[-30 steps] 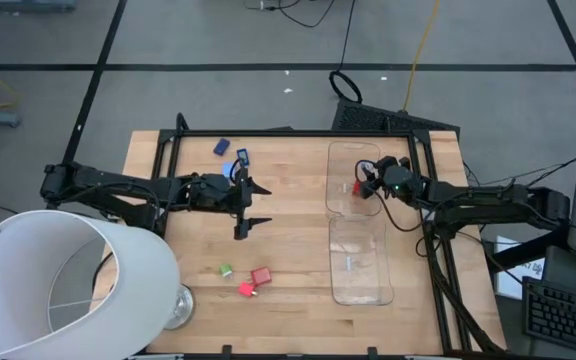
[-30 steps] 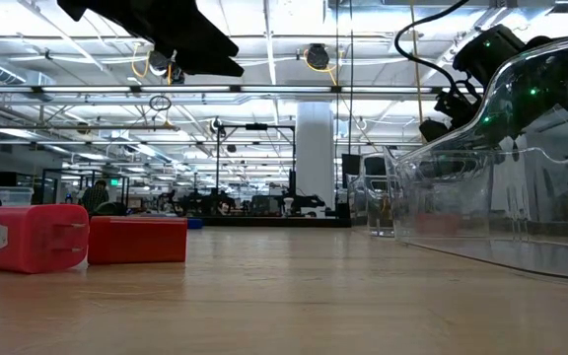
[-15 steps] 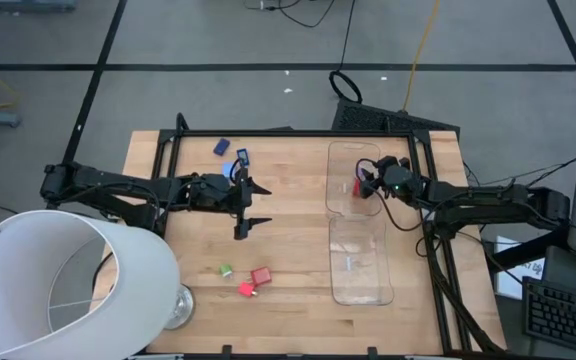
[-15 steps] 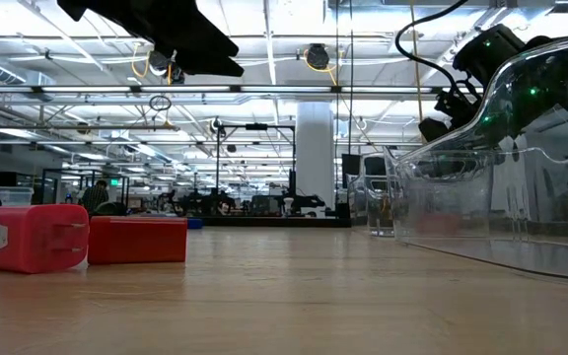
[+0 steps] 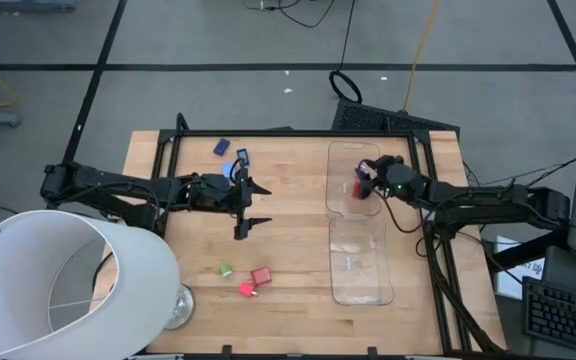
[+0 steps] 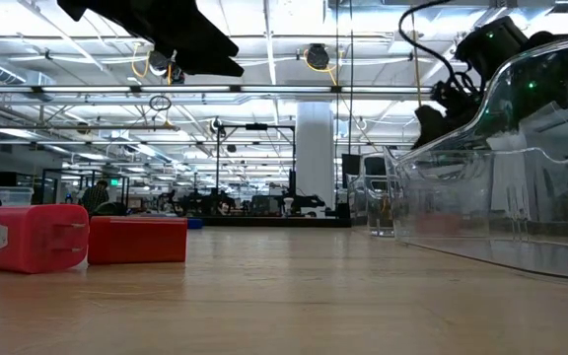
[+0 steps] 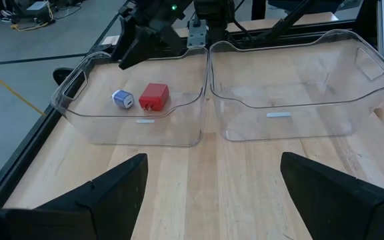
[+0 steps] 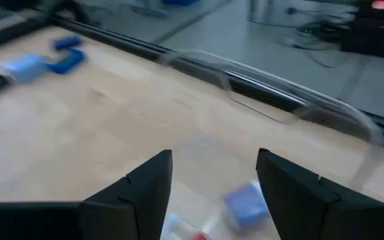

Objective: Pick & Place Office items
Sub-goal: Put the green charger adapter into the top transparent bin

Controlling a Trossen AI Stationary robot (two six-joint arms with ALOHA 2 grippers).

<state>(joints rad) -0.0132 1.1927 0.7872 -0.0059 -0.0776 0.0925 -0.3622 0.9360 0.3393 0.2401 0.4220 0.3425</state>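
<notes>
In the high view, small pieces lie on the wooden table: a dark navy one [image 5: 222, 147] and a light blue one [image 5: 241, 157] near the far edge, and a green one [image 5: 226, 270] and two red ones [image 5: 261, 275] toward the near edge. The left wrist view shows a red piece [image 7: 154, 97] and a light blue piece [image 7: 122, 99] on the floor of the far clear tray [image 5: 353, 160]. My right gripper [image 5: 364, 178] hovers open over that tray, above those pieces. My left gripper [image 5: 250, 205] is open over the table's middle, holding nothing.
A second clear tray [image 5: 358, 262] stands next to the first, on its near side. A big white lampshade [image 5: 63, 285] fills the near left corner beside a glass base [image 5: 176, 308]. Bare wood lies between my left gripper and the trays.
My right gripper has shifted a little above the far tray, seen in the low view as a small move toward the table's left. It stays open. The left arm and all pieces have kept still.
</notes>
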